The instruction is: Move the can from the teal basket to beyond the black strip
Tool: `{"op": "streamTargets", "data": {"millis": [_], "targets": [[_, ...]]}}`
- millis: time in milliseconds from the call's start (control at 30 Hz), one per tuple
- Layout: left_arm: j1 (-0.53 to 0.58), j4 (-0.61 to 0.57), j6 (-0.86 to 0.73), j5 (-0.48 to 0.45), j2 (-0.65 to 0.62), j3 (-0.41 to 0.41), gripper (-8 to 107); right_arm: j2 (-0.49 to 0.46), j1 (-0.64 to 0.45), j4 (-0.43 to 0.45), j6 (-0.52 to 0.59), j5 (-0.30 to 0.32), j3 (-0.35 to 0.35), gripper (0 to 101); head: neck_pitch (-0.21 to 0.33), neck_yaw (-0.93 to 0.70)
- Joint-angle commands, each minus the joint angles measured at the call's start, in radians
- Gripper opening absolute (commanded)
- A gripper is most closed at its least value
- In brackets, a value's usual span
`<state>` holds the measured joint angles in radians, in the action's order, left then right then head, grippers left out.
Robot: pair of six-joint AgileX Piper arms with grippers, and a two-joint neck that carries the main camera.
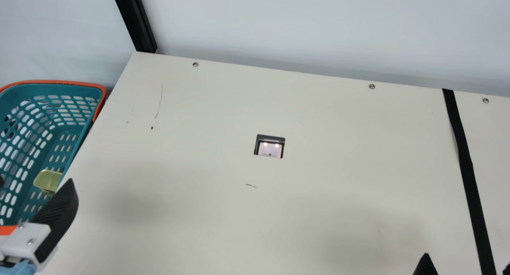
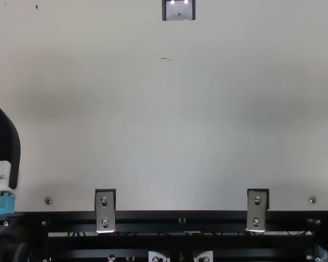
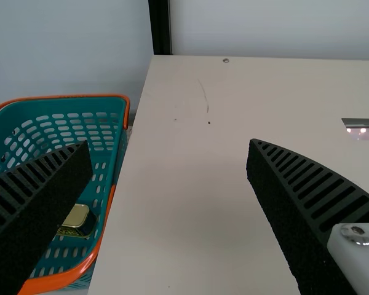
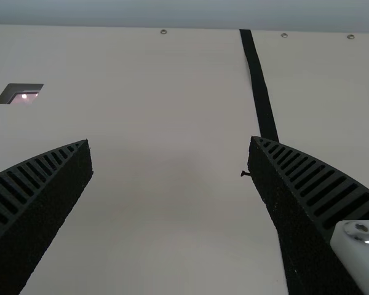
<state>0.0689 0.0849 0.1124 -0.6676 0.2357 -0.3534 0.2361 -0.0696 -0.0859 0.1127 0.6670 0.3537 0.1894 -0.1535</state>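
Note:
In the main view my left gripper (image 1: 36, 181) is open at the lower left, near the teal basket (image 1: 51, 82). The can (image 1: 48, 180) shows its gold end inside that basket, partly hidden by the basket's edge. From the left wrist view, my left gripper (image 3: 170, 144) has its fingers wide apart, and the can (image 3: 80, 216) lies in the basket (image 3: 67, 97), partly behind one finger. My right gripper (image 1: 467, 261) is at the main view's lower right, open and holding nothing in the right wrist view (image 4: 170, 142). The black strip (image 1: 465, 159) crosses the table's right part.
A square opening (image 1: 269, 146) is set in the middle of the cream table (image 1: 199, 147). Behind the table's far left corner stands a black post (image 1: 135, 24). Metal brackets (image 2: 105, 210) sit at the near edge. The basket stands beside the table's left edge.

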Motion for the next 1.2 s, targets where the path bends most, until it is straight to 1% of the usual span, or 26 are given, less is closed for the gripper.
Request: {"op": "streamTargets", "data": {"millis": [0, 1167], "targets": [[0.0, 0.0, 0.0, 0.0, 0.0, 0.0, 90, 0.0, 0.0, 0.0, 0.0, 0.0, 0.0, 101, 0.008, -0.011], [0.0, 0.0, 0.0, 0.0, 0.0, 0.0, 90, 0.0, 0.0, 0.0, 0.0, 0.0, 0.0, 101, 0.008, -0.012]]}}
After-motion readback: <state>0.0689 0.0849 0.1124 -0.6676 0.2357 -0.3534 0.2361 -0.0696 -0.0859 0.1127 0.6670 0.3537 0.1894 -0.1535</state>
